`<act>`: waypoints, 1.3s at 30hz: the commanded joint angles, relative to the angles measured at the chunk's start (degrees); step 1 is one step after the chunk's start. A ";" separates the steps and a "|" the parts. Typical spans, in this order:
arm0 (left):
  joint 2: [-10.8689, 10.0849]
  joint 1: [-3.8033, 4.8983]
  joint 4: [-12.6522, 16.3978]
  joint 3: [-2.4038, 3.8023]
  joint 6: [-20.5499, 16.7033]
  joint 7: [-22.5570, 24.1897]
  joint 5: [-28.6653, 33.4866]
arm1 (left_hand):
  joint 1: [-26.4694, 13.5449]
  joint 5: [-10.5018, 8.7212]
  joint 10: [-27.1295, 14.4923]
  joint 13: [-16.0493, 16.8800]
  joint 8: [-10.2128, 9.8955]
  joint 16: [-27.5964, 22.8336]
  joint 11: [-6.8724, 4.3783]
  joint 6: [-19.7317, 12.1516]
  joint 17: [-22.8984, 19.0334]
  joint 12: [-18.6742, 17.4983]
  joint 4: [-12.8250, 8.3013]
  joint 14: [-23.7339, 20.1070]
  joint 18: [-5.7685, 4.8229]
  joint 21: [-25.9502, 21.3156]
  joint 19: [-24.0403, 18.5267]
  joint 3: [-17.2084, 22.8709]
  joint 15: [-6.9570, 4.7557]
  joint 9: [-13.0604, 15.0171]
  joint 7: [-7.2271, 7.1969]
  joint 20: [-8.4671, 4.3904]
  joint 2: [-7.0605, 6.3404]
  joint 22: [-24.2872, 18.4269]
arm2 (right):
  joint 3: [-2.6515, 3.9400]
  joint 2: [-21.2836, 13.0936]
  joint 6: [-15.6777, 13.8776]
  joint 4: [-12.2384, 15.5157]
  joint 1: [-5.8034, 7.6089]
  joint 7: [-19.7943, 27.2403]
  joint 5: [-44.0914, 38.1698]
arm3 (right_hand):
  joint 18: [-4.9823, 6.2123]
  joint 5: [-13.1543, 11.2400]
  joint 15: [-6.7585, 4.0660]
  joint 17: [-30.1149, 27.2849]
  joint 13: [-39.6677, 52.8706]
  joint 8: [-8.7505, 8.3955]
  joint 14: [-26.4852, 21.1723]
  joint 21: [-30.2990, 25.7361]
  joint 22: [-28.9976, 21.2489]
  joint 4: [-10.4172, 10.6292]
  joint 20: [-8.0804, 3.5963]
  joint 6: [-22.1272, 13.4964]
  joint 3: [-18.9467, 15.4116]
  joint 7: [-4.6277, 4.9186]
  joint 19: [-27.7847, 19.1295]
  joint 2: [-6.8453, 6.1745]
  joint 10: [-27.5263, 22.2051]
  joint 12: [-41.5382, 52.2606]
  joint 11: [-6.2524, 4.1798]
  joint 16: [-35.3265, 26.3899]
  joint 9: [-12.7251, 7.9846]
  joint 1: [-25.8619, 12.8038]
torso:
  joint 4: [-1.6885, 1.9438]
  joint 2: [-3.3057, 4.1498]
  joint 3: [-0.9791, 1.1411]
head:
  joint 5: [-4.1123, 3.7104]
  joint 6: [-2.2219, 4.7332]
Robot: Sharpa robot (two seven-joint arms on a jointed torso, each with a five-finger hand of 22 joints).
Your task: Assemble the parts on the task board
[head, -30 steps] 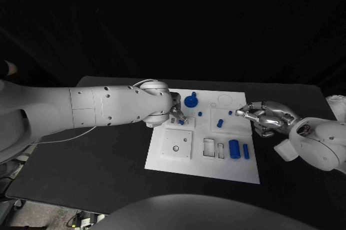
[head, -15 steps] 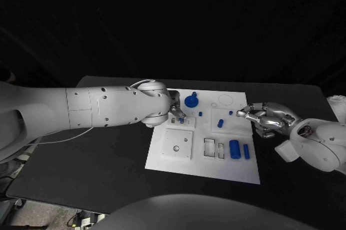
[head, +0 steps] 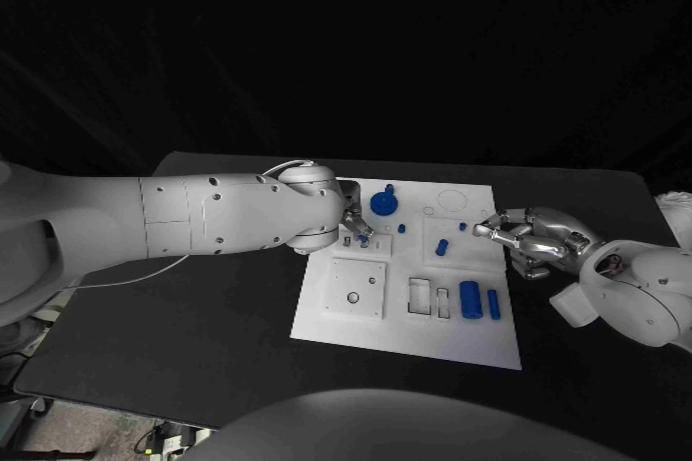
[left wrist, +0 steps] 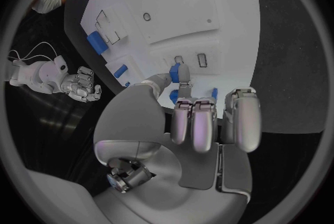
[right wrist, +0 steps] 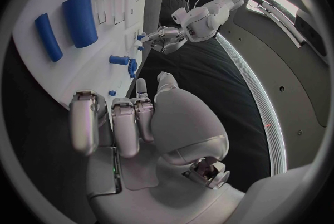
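The white task board [head: 325,321] lies in the middle of the table. My left hand [head: 351,227] hovers over the board's far-left part and pinches a small blue piece [left wrist: 180,73] between thumb and a finger, just above two small slots [left wrist: 190,59]. My right hand [head: 529,240] hangs at the board's right edge with its fingers loosely bent and nothing in them [right wrist: 132,123]. On the board lie a round blue knob [head: 382,201], a blue peg [head: 440,247], a thick blue cylinder [head: 469,297] and a thin blue bar [head: 492,303].
A square white plate with a hole [head: 355,286] and two rectangular pockets [head: 428,297] sit on the board's near half. Black table [head: 173,331] surrounds the board. A white cable [head: 130,274] runs under my left arm.
My left hand has edged slightly up the board with the blue piece still pinched. The right hand has hardly moved.
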 commanded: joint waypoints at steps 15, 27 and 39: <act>0.16 -0.56 -0.09 0.03 0.09 -7.54 0.03 | 0.20 0.18 6.17 15.08 0.25 0.14 -0.39 0.17 15.10 0.13 0.03 5.92 1.12 -0.19 1.57 0.31 -0.31 0.11 -0.29 -0.35 -0.18 10.49 | 0.00 -0.10 0.61 0.02 -0.10 0.93 -0.17 | 0.00 0.28 -0.13 13.88 3.42 0.15 5.17 -0.39 11.08 0.07 -0.01 -0.01 0.46 0.27 -0.53 0.05 8.77 -0.23 -2.38 -0.10 0.05 0.76 | 0.03 -0.01 0.00 | 0.03 0.01; -0.27 -0.67 0.46 0.03 0.26 -7.64 0.09 | 0.17 0.16 6.17 15.08 0.24 0.14 -0.39 0.16 15.10 0.13 0.08 5.92 1.14 -0.28 1.52 0.33 -0.31 0.12 -0.29 -0.36 -0.17 10.43 | 0.00 -0.14 0.66 -0.02 -0.13 0.99 -0.16 | 0.01 0.28 -0.13 13.84 3.32 0.14 5.14 -0.43 11.07 0.07 0.00 -0.02 0.49 0.28 -0.56 0.04 8.65 -0.28 -2.37 -0.12 0.05 0.80 | 0.00 -0.02 0.02 | 0.16 0.01; -0.23 -0.74 -0.02 0.02 0.28 -7.55 0.11 | 0.05 0.09 6.17 15.08 0.21 0.14 -0.38 0.10 15.10 0.13 0.23 5.92 1.17 -0.42 1.45 0.37 -0.31 0.15 -0.27 -0.37 -0.15 10.35 | 0.00 -0.10 0.67 -0.04 -0.17 1.09 -0.02 | 0.03 0.29 -0.12 13.77 3.23 0.15 5.10 -0.48 11.05 0.07 0.00 -0.02 0.50 0.29 -0.61 0.05 8.54 -0.32 -2.36 -0.14 0.05 0.81 | -0.03 0.03 0.00 | 0.16 0.01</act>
